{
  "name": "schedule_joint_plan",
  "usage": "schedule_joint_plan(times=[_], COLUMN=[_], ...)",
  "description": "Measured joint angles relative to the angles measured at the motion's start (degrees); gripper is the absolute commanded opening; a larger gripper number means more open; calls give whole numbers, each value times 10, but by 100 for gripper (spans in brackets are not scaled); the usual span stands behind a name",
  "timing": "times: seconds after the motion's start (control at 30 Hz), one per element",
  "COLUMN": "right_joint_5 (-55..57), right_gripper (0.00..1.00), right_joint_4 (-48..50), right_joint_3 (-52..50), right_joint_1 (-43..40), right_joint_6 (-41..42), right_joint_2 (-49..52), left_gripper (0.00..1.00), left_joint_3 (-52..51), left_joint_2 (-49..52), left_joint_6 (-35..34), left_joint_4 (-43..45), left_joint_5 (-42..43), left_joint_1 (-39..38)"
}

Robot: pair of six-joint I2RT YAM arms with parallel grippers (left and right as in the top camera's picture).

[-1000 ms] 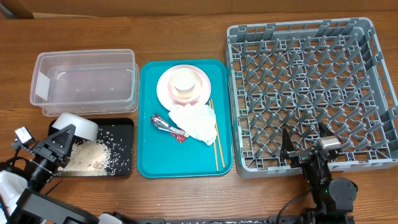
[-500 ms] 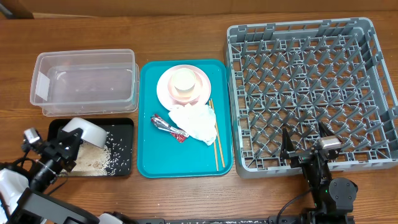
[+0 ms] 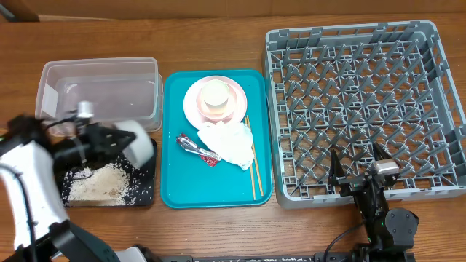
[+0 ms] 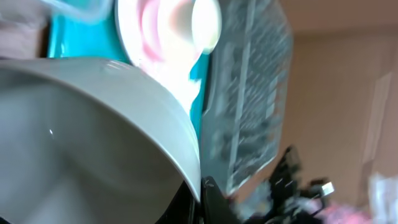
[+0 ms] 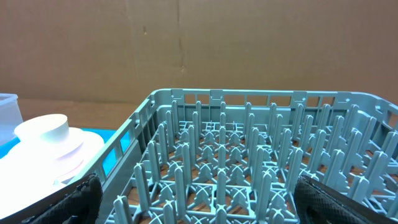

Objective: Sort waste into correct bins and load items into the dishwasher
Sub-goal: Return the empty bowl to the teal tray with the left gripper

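My left gripper (image 3: 119, 143) is shut on the rim of the white-grey bowl (image 3: 140, 146) and holds it tilted above the right end of the black tray (image 3: 145, 191). In the left wrist view the bowl (image 4: 93, 137) fills the left side, its rim pinched between my fingers (image 4: 200, 190). A pile of rice (image 3: 98, 182) lies in the black tray. The clear tub (image 3: 98, 94) stands behind it. The pink plate (image 3: 195, 105) carries a pale cup or bowl (image 3: 216, 98). My right gripper (image 3: 357, 173) is open at the grey dish rack's (image 3: 364, 109) front edge.
On the teal tray (image 3: 175, 185) lie the crumpled white napkin (image 3: 227, 144), the red-and-silver wrapper (image 3: 196, 149) and the chopsticks (image 3: 253, 164). The right wrist view shows the rack's pegs (image 5: 249, 155) between my open fingers (image 5: 199, 199), and the cup (image 5: 43, 134) at the left.
My left gripper has swung the white-grey bowl right from above the black tray's left end. The rice stays in a pile on the tray. The right arm has not moved.
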Motion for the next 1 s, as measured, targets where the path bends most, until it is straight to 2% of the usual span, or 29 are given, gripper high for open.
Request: schedule_joint_plan(times=[0.1, 0.2, 0.5, 0.8, 1.0], right_joint_5=[0, 0, 0, 0, 0], right_gripper=[100, 100, 100, 100, 100], right_joint_4=[0, 0, -1, 0, 0], right_joint_3=[0, 0, 0, 0, 0], right_joint_1=[0, 0, 0, 0, 0], right_joint_6=[-1, 0, 0, 0, 0], right_joint_2=[0, 0, 0, 0, 0], left_gripper=[4, 4, 4, 4, 4], left_joint_3=[8, 9, 9, 1, -25], left_joint_2=[-1, -2, -2, -2, -2], left_joint_6=[-44, -113, -224, -342, -408], left_joint_4=[14, 27, 38, 74, 87], left_joint_5=[-73, -192, -376, -497, -559], left_joint_1=[-84, -203, -420, -595, -657])
